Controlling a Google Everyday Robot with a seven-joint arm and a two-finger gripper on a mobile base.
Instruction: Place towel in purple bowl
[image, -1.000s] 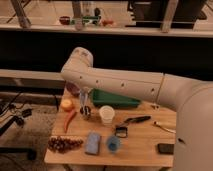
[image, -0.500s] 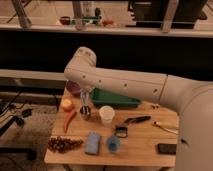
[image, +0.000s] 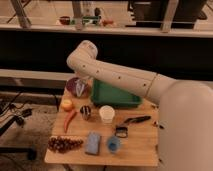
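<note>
The towel is a folded blue cloth lying flat near the front edge of the wooden table. The purple bowl stands at the table's back left corner, partly hidden by my arm. My gripper hangs down from the white arm's wrist, right over the bowl's right side. It is far from the towel and nothing shows in it.
A green bin stands right of the bowl. In front lie an orange fruit, a red chili, a metal can, a white cup, dark grapes, a small blue cup and black tools.
My arm's elbow has risen a little and shifted right. The things on the table have not moved.
</note>
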